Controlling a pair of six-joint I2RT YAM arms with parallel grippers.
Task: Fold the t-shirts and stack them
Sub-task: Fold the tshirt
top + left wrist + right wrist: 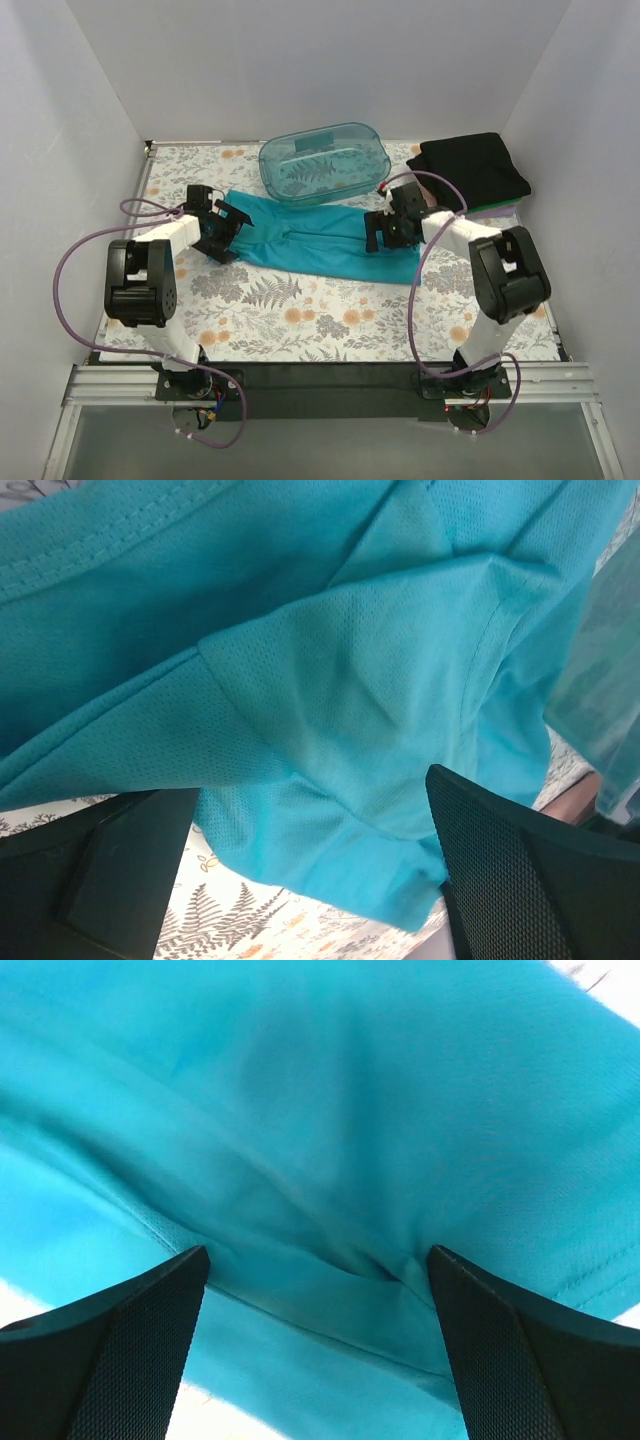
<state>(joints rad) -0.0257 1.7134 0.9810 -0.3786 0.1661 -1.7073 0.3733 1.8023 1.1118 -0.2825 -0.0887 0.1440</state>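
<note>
Fern-printed tabletop [300, 320], boxed in by white walls: a teal t-shirt [310, 238] is seen stretched out flat between the two grippers. The left gripper [222, 232] is held with its fingers [120, 870] spread wide over a bunched sleeve. The right gripper [385, 232] is likewise parted above the other end, with nothing pinched. The thin mesh cloth is judged light, limp and prone to sag, so a stitched edge or corner is best taken. Beyond the left gripper a plastic tub [325, 162] is set; past the right one, folded t-shirts [475, 165], black on top, are stacked.
</note>
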